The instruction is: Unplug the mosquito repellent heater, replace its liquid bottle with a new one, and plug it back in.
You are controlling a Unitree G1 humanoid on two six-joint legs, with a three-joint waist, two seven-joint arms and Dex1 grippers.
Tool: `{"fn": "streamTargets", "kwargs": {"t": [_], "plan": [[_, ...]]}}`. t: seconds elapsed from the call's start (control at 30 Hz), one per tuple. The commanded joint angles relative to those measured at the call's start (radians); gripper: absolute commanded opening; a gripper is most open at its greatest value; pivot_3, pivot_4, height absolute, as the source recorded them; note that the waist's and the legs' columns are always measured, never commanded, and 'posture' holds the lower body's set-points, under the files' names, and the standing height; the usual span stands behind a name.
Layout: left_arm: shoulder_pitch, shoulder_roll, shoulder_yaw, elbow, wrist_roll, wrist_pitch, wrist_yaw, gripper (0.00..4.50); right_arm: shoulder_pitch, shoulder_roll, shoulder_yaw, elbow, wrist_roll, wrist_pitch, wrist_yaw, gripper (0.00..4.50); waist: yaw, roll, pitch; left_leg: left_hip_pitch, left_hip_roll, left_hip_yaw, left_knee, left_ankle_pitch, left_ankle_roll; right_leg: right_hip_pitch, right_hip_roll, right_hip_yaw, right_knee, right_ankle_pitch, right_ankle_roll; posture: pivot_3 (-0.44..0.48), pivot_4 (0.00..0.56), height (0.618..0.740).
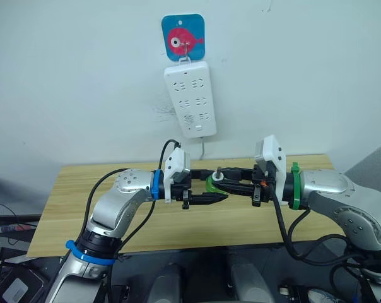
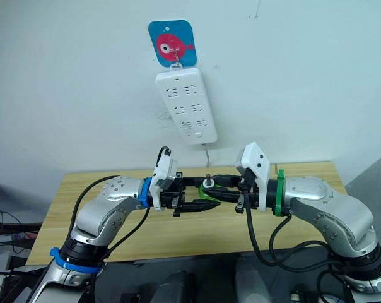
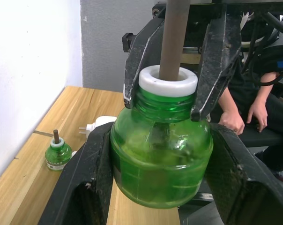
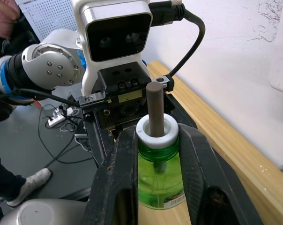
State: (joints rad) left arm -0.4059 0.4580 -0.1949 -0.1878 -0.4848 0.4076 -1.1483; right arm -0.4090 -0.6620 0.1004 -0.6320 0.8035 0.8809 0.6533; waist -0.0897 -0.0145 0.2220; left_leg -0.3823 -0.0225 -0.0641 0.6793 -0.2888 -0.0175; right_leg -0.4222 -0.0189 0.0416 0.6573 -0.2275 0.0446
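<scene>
A green liquid bottle (image 3: pixel 160 164) with a white collar and a brown wick hangs in the air over the table, held between both arms. The fingers of my left gripper (image 1: pixel 217 187) press on the two sides of its body. My right gripper (image 4: pixel 158 133) is shut on the bottle's neck, just under the collar. The mosquito repellent heater (image 3: pixel 100 124), white with two prongs, lies on the wooden table with no bottle in it. A second small green bottle (image 3: pixel 57 155) stands upright near it, close to the wall.
A white power strip (image 1: pixel 190 98) hangs on the wall from a blue fish hook (image 1: pixel 183 36) above the table's (image 1: pixel 83 202) back edge, its cord dropping behind. A seated person (image 3: pixel 254 108) is beyond the table's end.
</scene>
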Motion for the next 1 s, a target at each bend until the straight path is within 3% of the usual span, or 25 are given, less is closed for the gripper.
{"fn": "streamTargets", "kwargs": {"t": [0.03,0.17,0.4,0.5,0.7,0.83,1.0], "plan": [[-0.011,-0.013,0.004,-0.032,-0.050,0.020,-0.015,2.34,0.007,-0.010,0.005,-0.031,-0.019,-0.023,0.019,0.81,0.000,0.000,0.000,0.000,0.000,0.000,0.000,0.000,0.000,0.000,0.000,0.000,0.000,0.000,0.000,-0.191,0.160,0.740],[-0.005,-0.007,0.020,-0.035,-0.084,0.055,-0.023,2.34,0.018,-0.012,-0.019,-0.025,-0.015,-0.029,0.024,0.81,0.000,0.000,0.000,0.000,0.000,0.000,0.000,0.000,0.000,0.000,0.000,0.000,0.000,0.000,0.000,-0.190,0.154,0.740],[0.011,0.007,0.040,-0.002,-0.073,0.076,0.013,4.50,0.053,0.004,-0.132,-0.008,0.058,-0.003,-0.023,0.81,0.000,0.000,-0.001,0.000,0.000,0.000,0.000,0.000,0.000,0.000,0.000,0.000,0.001,0.000,0.000,-0.190,0.154,0.740],[0.039,0.021,0.071,0.000,-0.102,0.126,0.036,4.50,0.072,0.053,-0.270,0.046,0.185,0.039,-0.130,0.81,0.000,-0.001,-0.002,0.000,0.000,0.000,0.000,0.000,0.000,0.000,0.000,0.000,0.001,0.000,0.000,-0.193,0.153,0.740],[0.043,-0.059,0.181,-0.051,-0.268,0.368,0.258,4.50,0.134,0.142,-0.476,0.139,0.458,0.071,-0.372,0.81,0.001,-0.001,-0.003,0.000,0.000,0.000,0.000,0.000,0.000,0.000,-0.001,0.001,0.002,0.000,0.000,-0.204,0.157,0.740],[-0.007,-0.154,0.257,-0.070,-0.463,0.560,0.415,4.50,0.163,0.207,-0.519,0.169,0.624,0.033,-0.525,0.81,-0.001,-0.001,-0.003,0.000,0.000,0.000,0.001,0.000,0.000,0.000,-0.001,0.001,0.003,0.000,0.000,-0.208,0.158,0.740],[-0.053,-0.240,0.314,-0.045,-0.651,0.686,0.549,4.50,0.177,0.283,-0.497,0.145,0.869,-0.063,-0.718,0.81,-0.010,-0.001,-0.003,0.001,0.000,0.000,0.001,0.000,0.000,0.000,0.000,0.002,0.004,0.000,0.000,-0.208,0.161,0.740]]}}
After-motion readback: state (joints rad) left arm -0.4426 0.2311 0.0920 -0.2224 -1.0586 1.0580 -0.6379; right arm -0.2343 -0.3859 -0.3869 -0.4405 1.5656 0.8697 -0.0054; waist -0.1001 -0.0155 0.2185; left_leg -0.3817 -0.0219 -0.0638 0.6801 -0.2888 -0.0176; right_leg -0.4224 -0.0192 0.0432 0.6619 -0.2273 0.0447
